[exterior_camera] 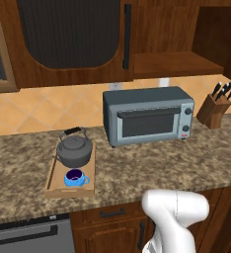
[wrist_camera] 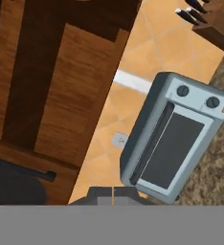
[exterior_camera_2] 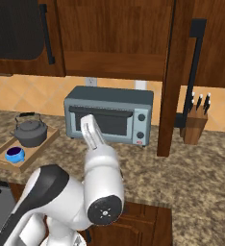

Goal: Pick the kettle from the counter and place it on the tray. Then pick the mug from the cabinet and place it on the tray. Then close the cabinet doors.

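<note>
The dark grey kettle (exterior_camera: 74, 150) (exterior_camera_2: 30, 132) stands at the back of the wooden tray (exterior_camera: 52, 179) (exterior_camera_2: 40, 145) on the granite counter (exterior_camera: 152, 168). In front of the kettle, the blue mug (exterior_camera: 75, 178) (exterior_camera_2: 14, 154) also sits on the tray. The cabinet's left door (exterior_camera: 70, 34) is closed. Its right door (exterior_camera_2: 172, 77) stands open, swung out edge-on over the counter, and the shelf (exterior_camera: 176, 64) is bare. In the hand view my gripper (wrist_camera: 113, 197) shows as two grey fingertips pressed together, shut on nothing, facing the cabinet (wrist_camera: 61, 86).
A grey-blue toaster oven (exterior_camera: 148, 114) (exterior_camera_2: 109, 115) (wrist_camera: 173, 143) stands mid-counter against the tiled wall. A wooden knife block (exterior_camera: 216, 108) (exterior_camera_2: 193, 122) sits to its right, behind the open door. My arm (exterior_camera_2: 97, 158) rises in front of the toaster oven.
</note>
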You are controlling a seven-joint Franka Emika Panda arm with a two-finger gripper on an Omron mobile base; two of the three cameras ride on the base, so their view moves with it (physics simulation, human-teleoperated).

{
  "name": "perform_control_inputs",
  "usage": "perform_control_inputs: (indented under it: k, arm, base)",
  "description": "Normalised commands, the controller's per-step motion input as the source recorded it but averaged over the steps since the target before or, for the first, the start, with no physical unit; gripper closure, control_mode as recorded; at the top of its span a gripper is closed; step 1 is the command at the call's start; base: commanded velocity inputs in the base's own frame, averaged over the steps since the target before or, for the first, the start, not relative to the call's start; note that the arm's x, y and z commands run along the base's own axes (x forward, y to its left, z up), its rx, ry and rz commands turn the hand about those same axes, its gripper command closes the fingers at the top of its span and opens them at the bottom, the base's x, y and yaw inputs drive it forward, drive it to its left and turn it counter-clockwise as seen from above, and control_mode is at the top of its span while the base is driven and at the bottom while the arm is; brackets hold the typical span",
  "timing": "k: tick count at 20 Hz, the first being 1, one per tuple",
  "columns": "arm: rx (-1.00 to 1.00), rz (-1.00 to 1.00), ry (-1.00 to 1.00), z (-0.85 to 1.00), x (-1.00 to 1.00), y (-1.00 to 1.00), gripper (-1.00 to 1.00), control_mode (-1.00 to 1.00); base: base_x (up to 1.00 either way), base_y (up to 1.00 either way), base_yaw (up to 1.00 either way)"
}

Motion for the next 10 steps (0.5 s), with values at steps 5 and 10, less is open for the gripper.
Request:
perform_control_inputs:
  k: [5,10]
  arm:
    - [0.1,0.0,-0.02,-0.19,0.0,-0.22,1.0,-1.0]
    - [0.12,0.0,0.0,0.0,0.0,-0.23,1.0,-1.0]
  base:
    - [0.0,0.0,0.0]
    - [0.0,0.0,0.0]
